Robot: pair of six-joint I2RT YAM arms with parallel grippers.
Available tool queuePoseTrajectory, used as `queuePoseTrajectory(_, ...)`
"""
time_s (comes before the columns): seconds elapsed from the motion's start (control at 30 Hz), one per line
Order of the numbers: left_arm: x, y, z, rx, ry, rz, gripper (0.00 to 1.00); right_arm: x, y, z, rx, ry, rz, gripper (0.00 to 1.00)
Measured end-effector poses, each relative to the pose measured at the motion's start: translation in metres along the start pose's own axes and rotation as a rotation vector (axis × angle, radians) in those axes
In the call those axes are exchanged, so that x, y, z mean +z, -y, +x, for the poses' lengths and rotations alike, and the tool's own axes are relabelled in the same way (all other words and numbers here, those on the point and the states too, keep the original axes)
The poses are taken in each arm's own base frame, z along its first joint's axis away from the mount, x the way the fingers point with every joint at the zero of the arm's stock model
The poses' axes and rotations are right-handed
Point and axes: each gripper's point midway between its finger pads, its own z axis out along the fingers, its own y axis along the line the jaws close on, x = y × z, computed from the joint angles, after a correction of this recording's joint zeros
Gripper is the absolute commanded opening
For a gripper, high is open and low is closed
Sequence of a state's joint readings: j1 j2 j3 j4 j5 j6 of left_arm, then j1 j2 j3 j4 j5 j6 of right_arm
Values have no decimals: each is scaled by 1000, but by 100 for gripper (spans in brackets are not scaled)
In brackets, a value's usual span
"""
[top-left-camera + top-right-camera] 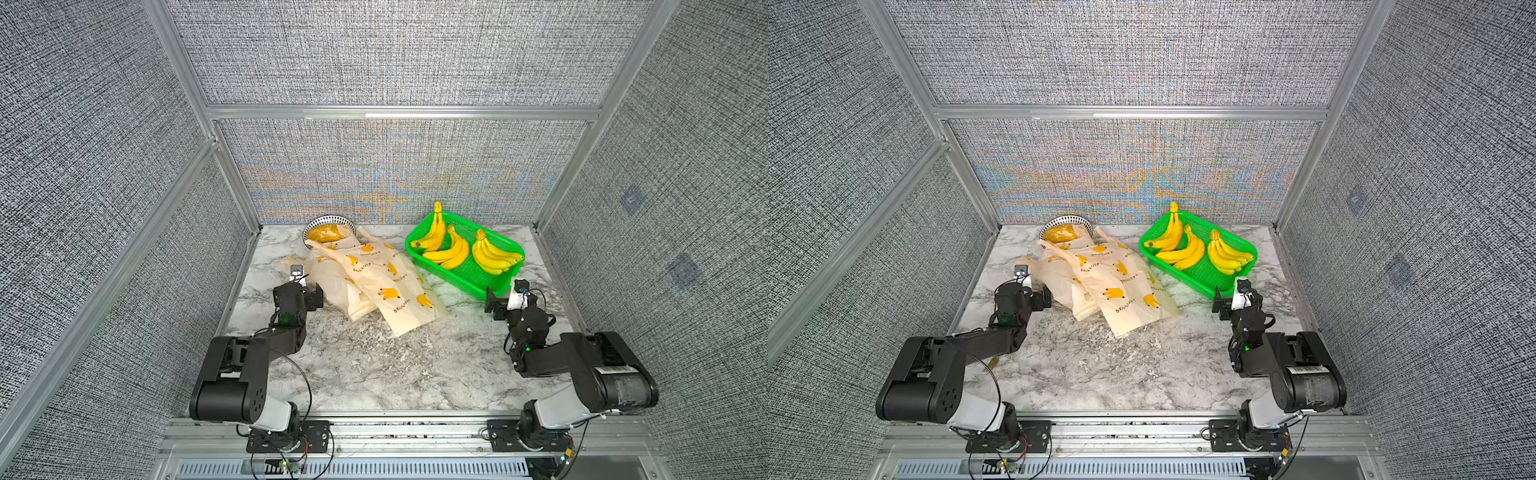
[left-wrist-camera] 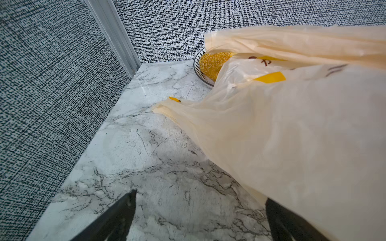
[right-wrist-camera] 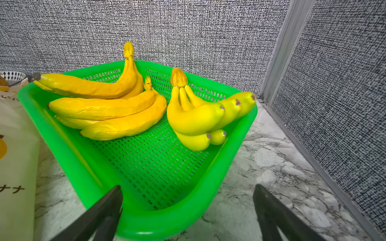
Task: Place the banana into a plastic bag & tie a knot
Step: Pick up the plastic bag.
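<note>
at two o'clock on the marble table (image 1: 374,374), your bananas (image 1: 494,254) sit in three bunches inside the green basket (image 1: 457,276). the banana-print plastic bags (image 1: 386,282) lie overlapped from the centre toward eleven, their far end over the bowl (image 1: 330,217) at eleven. your left gripper (image 2: 201,197) stands wide and empty just beside the bags; your right gripper (image 3: 188,187) stands wide and empty at the basket's near corner

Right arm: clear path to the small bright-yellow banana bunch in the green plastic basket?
Probably yes. The right gripper stands open at the near rim of the green plastic basket, facing the small bright-yellow banana bunch. Nothing lies over the bunch; only the rim must be cleared.
</note>
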State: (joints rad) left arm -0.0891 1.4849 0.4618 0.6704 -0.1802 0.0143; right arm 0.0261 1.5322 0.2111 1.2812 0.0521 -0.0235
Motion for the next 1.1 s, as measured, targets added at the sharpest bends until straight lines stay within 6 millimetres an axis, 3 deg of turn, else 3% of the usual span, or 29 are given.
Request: queuePoseTrajectory(1.1,-3,0,0,0,2,0,99,-1,0,0,0,2,0,98)
